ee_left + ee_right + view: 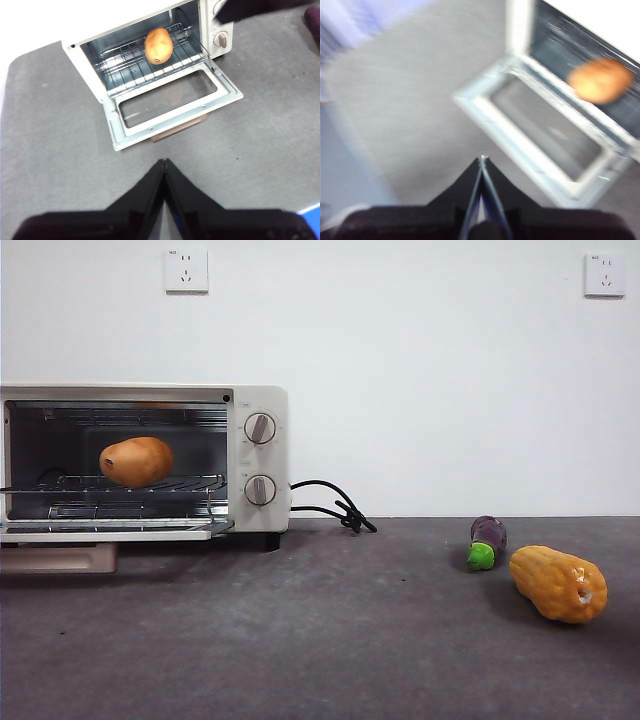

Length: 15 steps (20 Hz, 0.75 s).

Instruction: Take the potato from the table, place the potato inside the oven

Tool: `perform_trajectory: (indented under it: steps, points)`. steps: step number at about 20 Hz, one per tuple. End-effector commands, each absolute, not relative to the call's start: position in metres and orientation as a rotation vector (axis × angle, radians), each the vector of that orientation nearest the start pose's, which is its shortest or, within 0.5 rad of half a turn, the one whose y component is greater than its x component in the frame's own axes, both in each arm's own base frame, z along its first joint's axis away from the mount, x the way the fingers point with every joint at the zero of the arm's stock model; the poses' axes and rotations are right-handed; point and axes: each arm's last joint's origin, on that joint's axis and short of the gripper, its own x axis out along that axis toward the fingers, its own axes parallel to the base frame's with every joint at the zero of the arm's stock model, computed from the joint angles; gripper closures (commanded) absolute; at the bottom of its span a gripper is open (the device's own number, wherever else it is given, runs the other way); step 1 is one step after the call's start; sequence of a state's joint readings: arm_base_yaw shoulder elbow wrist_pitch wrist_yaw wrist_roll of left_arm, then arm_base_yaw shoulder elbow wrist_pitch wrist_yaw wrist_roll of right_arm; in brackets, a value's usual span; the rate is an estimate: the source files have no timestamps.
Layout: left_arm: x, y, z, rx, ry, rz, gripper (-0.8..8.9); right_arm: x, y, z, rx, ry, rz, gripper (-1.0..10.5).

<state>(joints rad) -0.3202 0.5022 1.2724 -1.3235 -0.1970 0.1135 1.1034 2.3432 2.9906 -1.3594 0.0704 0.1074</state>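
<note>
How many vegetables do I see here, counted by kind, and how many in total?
Potato, on the rack inside the oven: 1
Gourd, on the table: 1
Eggplant, on the table beside the gourd: 1
Total: 3

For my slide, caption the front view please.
Orange-brown oval potato resting on wire rack inside open cream-white toaster oven; purple eggplant, orange gourd aside.

The front view looks level and close at the oven (145,462); both wrist views look down on it.
</note>
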Motion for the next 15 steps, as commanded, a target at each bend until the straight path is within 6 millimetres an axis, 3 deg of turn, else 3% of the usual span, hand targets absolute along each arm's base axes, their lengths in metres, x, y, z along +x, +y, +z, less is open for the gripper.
perform_trajectory:
  steps: [1, 6, 9, 11, 15]
  points:
    - [0.007, 0.006, 0.394, 0.285, 0.526, -0.075, 8.19, 0.179, 0.372, 0.442, -0.349, 0.683, 0.977, 9.5]
    - [0.009, 0.007, 0.392, 0.326, 0.534, -0.03, 8.2, 0.142, 0.321, 0.439, -0.578, 0.732, 0.757, 9.5]
    - [0.021, 0.002, 0.373, 0.343, 0.608, -0.05, 8.21, 0.115, 0.286, 0.429, -0.498, 0.641, 0.745, 9.5]
    - [0.032, -0.002, 0.353, 0.357, 0.684, -0.051, 8.21, 0.097, 0.256, 0.409, -0.37, 0.567, 0.774, 9.5]
    - [0.053, -0.01, 0.319, 0.303, 0.753, -0.038, 8.22, 0.075, 0.192, 0.339, -0.186, 0.521, 0.729, 9.5]
